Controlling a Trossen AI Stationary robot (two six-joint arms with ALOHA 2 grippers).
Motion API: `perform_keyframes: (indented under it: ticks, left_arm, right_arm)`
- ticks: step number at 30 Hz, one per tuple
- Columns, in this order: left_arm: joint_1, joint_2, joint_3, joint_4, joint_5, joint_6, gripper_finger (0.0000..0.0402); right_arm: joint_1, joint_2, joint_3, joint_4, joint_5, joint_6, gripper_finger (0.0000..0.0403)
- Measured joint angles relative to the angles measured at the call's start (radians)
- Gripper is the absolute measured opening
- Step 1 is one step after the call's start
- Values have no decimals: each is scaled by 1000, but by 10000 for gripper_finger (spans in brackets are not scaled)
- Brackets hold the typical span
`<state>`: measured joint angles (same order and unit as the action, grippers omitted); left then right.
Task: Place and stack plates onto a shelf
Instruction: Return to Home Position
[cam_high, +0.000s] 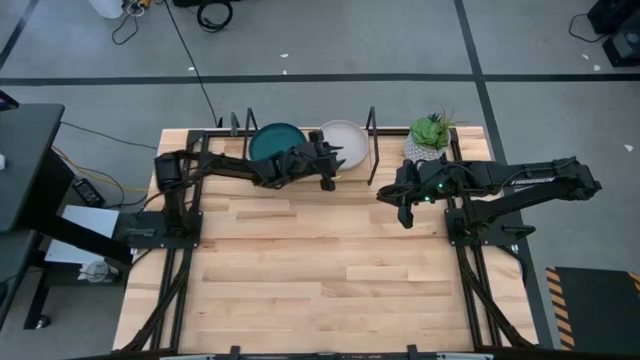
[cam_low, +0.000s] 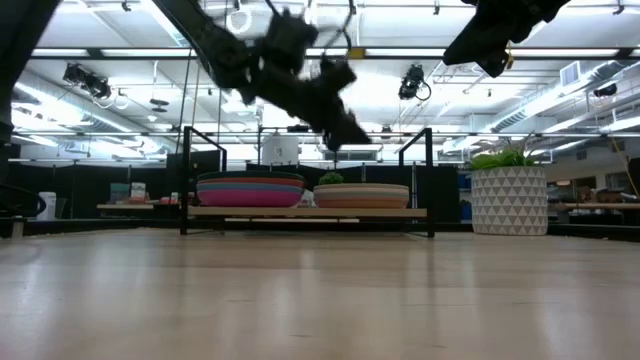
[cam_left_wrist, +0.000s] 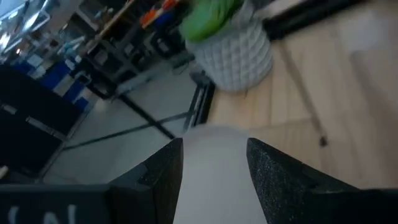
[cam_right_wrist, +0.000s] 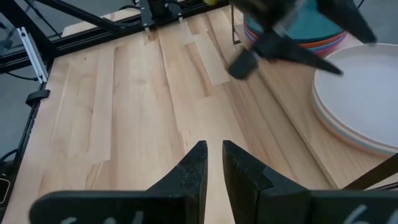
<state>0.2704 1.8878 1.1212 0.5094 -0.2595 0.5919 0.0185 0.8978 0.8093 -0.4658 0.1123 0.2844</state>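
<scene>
The shelf (cam_high: 300, 170) stands at the table's far edge and carries two stacks of plates. The left stack (cam_low: 250, 188) shows magenta, blue and orange layers with a dark teal plate (cam_high: 275, 142) on top. The right stack (cam_low: 362, 195) is tan and pale, topped by a whitish plate (cam_high: 345, 138). My left gripper (cam_high: 325, 168) is open and hovers above the right stack's near edge, well clear of it in the low view (cam_low: 343, 128); the pale plate (cam_left_wrist: 214, 180) shows between its fingers. My right gripper (cam_high: 396, 206) is shut and empty, raised over the table right of the shelf.
A green plant in a white faceted pot (cam_high: 430, 135) stands right of the shelf at the far edge, close behind my right arm. The black upright frames (cam_low: 430, 180) close off the shelf's ends. Bare tabletop (cam_high: 320, 270) stretches across the near half.
</scene>
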Motion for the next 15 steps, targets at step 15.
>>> perform_keyframes:
  ticks: [15]
  left_arm:
    - [-125,-495,-260,-176,193,-138,119]
  right_arm:
    - [120,-10,-78,163,129,-110,52]
